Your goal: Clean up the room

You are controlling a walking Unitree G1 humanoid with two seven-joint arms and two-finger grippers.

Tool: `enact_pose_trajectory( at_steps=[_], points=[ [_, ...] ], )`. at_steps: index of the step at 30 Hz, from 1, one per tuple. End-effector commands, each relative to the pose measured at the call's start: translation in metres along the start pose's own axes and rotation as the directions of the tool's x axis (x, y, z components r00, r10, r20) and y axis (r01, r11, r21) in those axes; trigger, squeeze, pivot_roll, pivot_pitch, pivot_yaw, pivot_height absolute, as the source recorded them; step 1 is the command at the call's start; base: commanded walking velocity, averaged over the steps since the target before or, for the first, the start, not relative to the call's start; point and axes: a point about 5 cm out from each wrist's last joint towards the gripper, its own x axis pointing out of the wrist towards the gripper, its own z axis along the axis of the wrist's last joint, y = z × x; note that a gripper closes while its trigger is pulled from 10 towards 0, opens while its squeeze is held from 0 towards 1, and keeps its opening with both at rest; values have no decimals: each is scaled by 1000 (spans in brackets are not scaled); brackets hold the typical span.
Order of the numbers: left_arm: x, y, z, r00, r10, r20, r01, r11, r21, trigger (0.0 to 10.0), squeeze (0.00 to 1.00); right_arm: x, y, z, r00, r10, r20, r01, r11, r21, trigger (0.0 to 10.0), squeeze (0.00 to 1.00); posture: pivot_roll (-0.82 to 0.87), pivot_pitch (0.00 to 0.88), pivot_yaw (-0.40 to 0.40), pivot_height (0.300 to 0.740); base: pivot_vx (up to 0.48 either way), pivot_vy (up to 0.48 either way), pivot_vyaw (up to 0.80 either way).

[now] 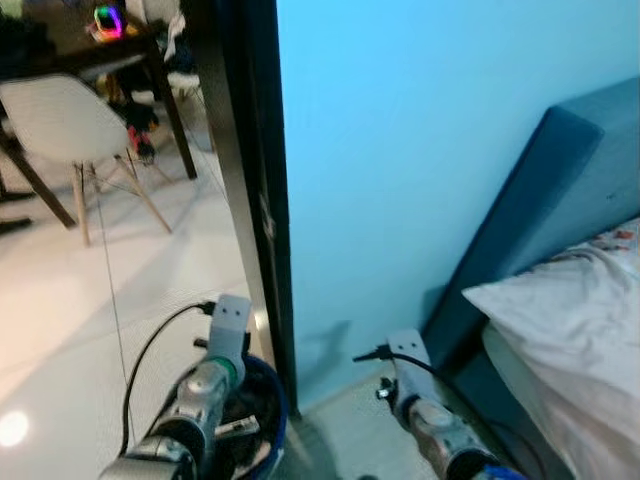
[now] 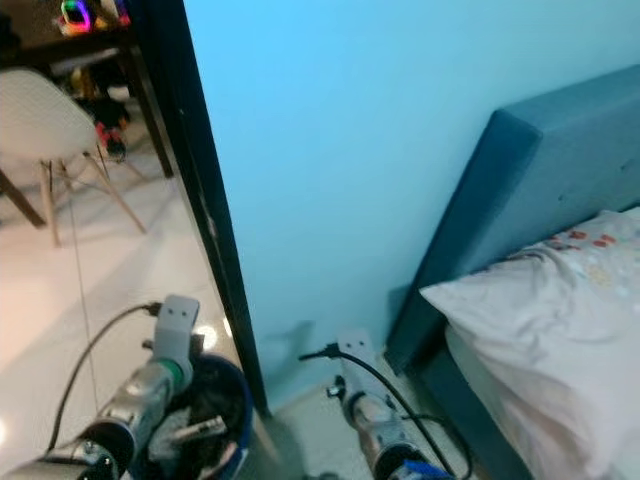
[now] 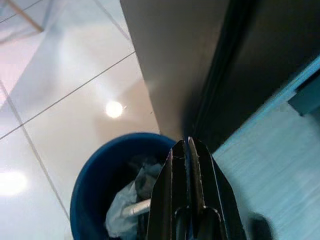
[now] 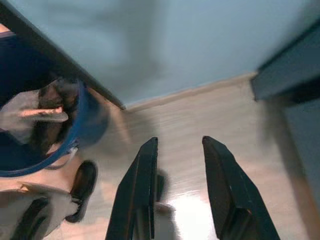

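Bin point(image 3: 95, 175) under left claw point(image 3: 187, 150)

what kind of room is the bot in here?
Likely a bedroom at its doorway: a bed with a padded headboard stands against the blue wall. Past the dark door frame, a tiled room holds a white chair and a table, perhaps a dining area.

The floor tiles point(image 1: 60, 330) outside the doorway are white and glossy, mirroring lamp spots; the bedroom floor point(image 4: 220, 120) looks like pale wood-grain laminate with a soft sheen. The bin point(image 3: 95, 165) is smooth blue plastic holding crumpled paper. The wall point(image 2: 350, 130) is matt painted blue. The headboard point(image 2: 520, 190) looks like matt blue cloth, the pillow point(image 2: 530, 320) rumpled white cloth. The chair point(image 1: 55, 120) has a smooth white plastic shell on light wooden legs. The left gripper point(image 3: 187, 150) fingers are smooth black plastic.
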Motion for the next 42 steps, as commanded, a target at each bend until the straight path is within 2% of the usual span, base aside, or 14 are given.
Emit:
enact_pose_trajectory(
  at_steps=[1,23,28,36,42],
  points=[
    [-1,-2,-5,1000,-5,-15,5,1000,3,10000,0,-1,-6,-4,1000,-14,-17,14,1000,-8,10000,0,94,0,88,740,0,-360,0],
    [-1,-2,-5,1000,2,-14,-3,1000,-12,10000,0,-1,-6,-4,1000,-12,-17,12,1000,-12,10000,0,93,0,85,740,0,-348,0],
    [-2,1,-9,998,17,-54,-21,998,-57,10000,0,-1,-6,-4,1000,-12,-16,12,1000,-13,10000,0,93,0,85,740,0,192,0],
    [-2,2,-8,999,19,-43,-21,998,-51,10000,0,-1,-6,-4,1000,-10,-17,10,1000,-13,10000,0,93,0,83,740,0,480,0],
    [-1,0,-7,999,12,-43,-13,999,-29,10000,0,-1,-6,-4,1000,-9,-16,9,1000,-14,10000,0,92,0,83,740,0,0,0]
  ],
)
